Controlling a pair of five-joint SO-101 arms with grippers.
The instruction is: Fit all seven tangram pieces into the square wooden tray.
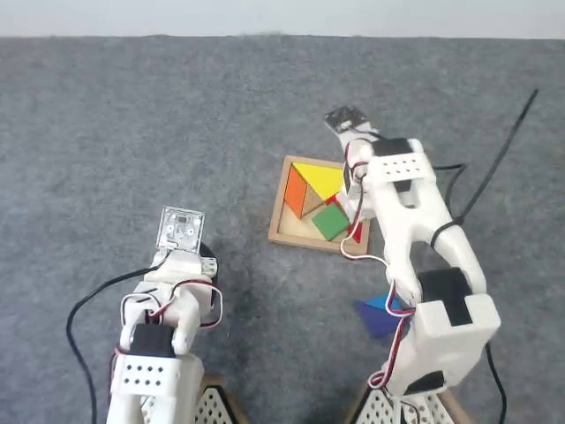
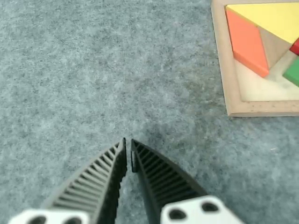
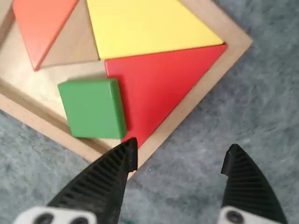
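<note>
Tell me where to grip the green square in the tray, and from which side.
From straight above: the green square lies low in the tray, so only its side faces offer a hold. Probably pinch the face turned away from the red triangle, where bare tray floor shows, against the opposite one; that one touches the red triangle, so the gap looks tight.

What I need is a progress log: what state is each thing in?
wooden tray, partly filled
yellow triangle, seated in tray
red triangle, seated
orange parallelogram, seated
tan triangle, seated
green square, in tray
blue pieces, outside tray
left gripper, shut, empty
right gripper, open
</note>
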